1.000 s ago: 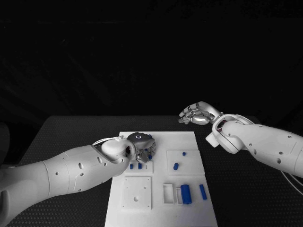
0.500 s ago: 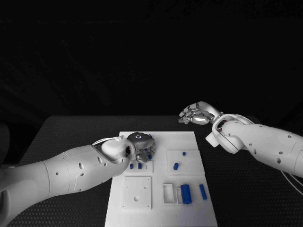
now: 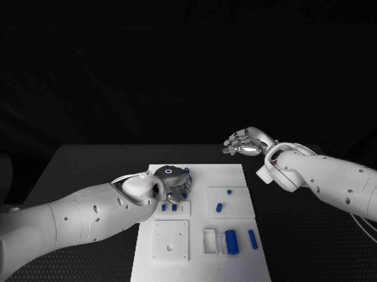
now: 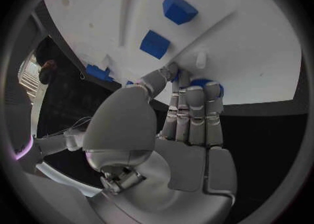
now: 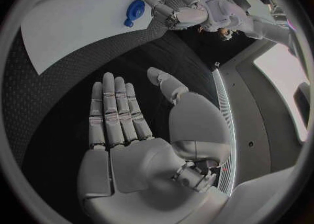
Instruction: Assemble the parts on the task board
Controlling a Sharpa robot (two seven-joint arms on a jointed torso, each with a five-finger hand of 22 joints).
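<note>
The white task board (image 3: 239, 176) lies in the middle of the black table. My left hand (image 3: 172, 178) hovers over its far left corner and pinches a small blue part (image 4: 208, 84) between thumb and curled fingers. The right wrist view also catches that left hand (image 5: 186, 7) with the blue part (image 5: 135, 9) at its fingertips. Two small blue parts (image 3: 169, 207) stand in a sub-plate just below the hand. My right hand (image 3: 246, 142) is raised beyond the board's far right corner, fingers straight and apart in the wrist view (image 5: 131, 130), holding nothing.
More blue parts sit on the board: a small peg (image 3: 229, 191), another piece (image 3: 219, 206), a thick block (image 3: 230, 241) and a long bar (image 3: 252, 238). A white square plate with holes (image 3: 170, 239) lies at the near left. Black table surrounds the board.
My left arm has eased slightly towards me and to the left, and the hand has turned a little over the board's corner. The right hand has stayed put.
</note>
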